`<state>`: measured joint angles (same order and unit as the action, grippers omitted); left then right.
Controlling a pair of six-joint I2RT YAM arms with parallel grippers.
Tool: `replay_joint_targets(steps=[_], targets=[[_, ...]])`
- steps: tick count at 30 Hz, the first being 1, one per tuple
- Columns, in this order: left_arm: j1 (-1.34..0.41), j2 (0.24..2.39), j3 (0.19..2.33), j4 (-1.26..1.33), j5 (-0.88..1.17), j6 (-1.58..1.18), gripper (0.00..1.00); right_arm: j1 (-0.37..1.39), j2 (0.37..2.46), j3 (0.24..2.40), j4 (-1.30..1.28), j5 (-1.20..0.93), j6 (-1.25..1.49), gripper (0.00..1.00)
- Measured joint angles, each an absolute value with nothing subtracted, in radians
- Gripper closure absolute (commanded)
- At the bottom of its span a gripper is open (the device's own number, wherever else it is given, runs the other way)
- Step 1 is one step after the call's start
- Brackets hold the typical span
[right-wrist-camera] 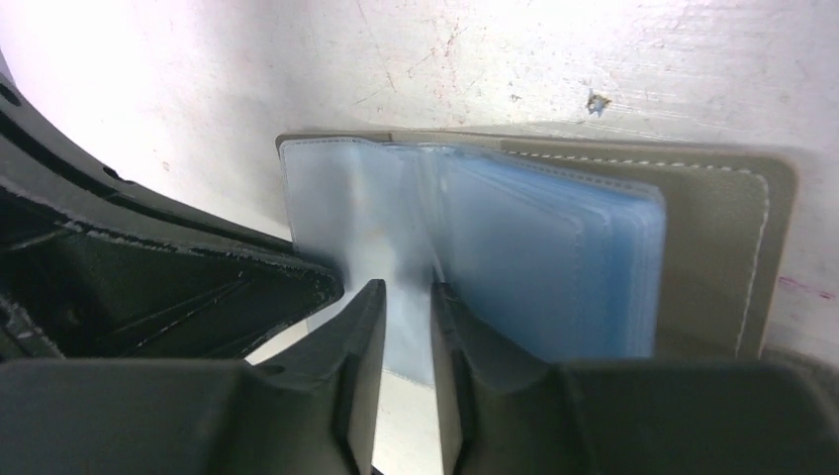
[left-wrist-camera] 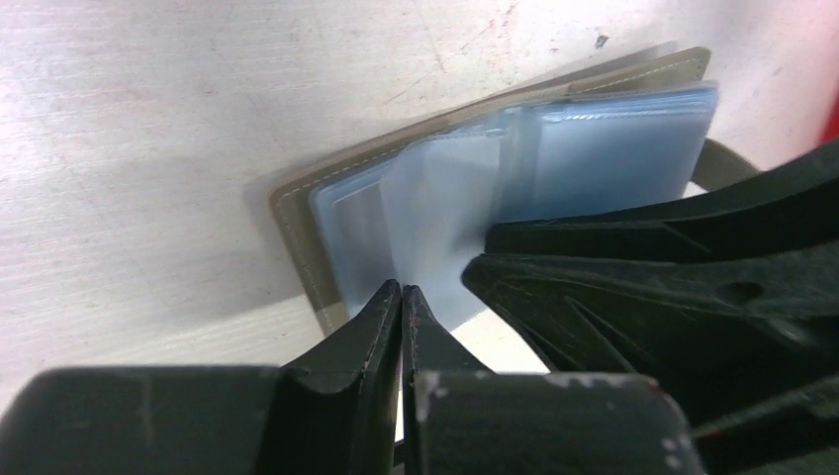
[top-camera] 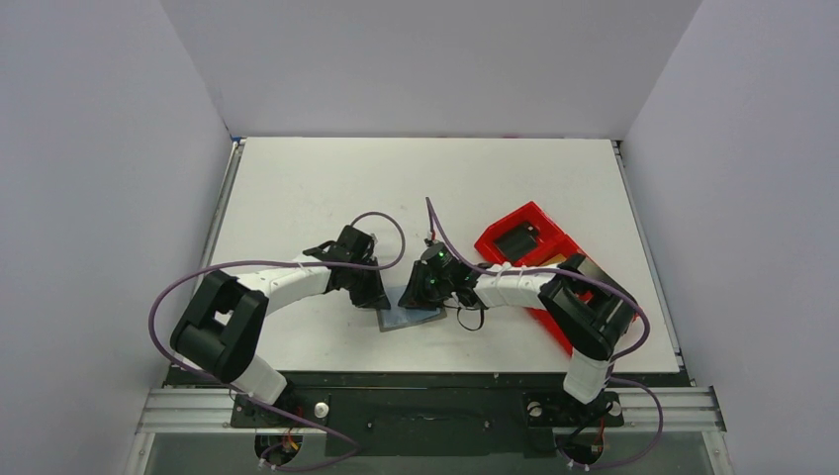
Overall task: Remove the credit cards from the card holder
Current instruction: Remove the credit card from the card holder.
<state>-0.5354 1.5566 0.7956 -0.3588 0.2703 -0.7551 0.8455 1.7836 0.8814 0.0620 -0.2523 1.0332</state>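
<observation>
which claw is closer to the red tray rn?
Right. The right claw is at the open card holder on its tray-side half, with the red tray further to its right. The left claw is at the holder's opposite side, farther away.

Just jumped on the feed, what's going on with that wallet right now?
Both arms are working on the card holder, which lies open on the table close to the arms' bases. The left pincer is shut at the near edge of its clear sleeves; whether it pinches one I can't tell. The right pincer stands slightly open with a sleeve leaf between its fingers. Neither pincer holds a card. The red tray sits off to the right.
</observation>
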Motion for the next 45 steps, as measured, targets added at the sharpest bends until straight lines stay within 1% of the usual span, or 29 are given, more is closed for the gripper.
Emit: replay_joint_targets(steps=[3,6,10,15,18,24,27,30,38,40,45], targets=[[-0.535,1.554,0.797,-0.384,0.247,-0.75,1.0,0.853,1.765,0.911,-0.011,-0.224,1.004,0.69],[-0.535,1.537,0.797,-0.419,0.221,-0.744,1.0,0.868,1.741,0.945,-0.096,-0.19,0.973,0.67],[-0.535,1.485,0.797,-0.461,0.192,-0.735,1.0,0.892,1.71,1.008,-0.185,-0.146,0.937,0.67],[-0.535,1.439,0.797,-0.484,0.18,-0.725,1.0,0.906,1.69,1.045,-0.237,-0.105,0.908,0.72],[-0.538,1.438,0.8,-0.49,0.179,-0.723,0.99,0.907,1.69,1.045,-0.266,-0.087,0.9,0.73],[-0.579,1.458,0.846,-0.496,0.182,-0.723,0.9,0.907,1.687,1.039,-0.289,-0.057,0.899,0.74],[-0.605,1.482,0.875,-0.486,0.187,-0.726,0.83,0.907,1.674,1.029,-0.304,-0.041,0.898,0.74],[-0.625,1.517,0.902,-0.474,0.193,-0.731,0.78,0.907,1.634,1.017,-0.323,-0.011,0.898,0.74],[-0.662,1.626,0.964,-0.437,0.212,-0.75,0.57,0.904,1.486,0.97,-0.361,0.072,0.903,0.73],[-0.668,1.647,0.973,-0.422,0.218,-0.754,0.53,0.904,1.466,0.96,-0.367,0.084,0.906,0.74],[-0.675,1.692,0.989,-0.393,0.236,-0.761,0.47,0.904,1.451,0.933,-0.377,0.104,0.916,0.74]])
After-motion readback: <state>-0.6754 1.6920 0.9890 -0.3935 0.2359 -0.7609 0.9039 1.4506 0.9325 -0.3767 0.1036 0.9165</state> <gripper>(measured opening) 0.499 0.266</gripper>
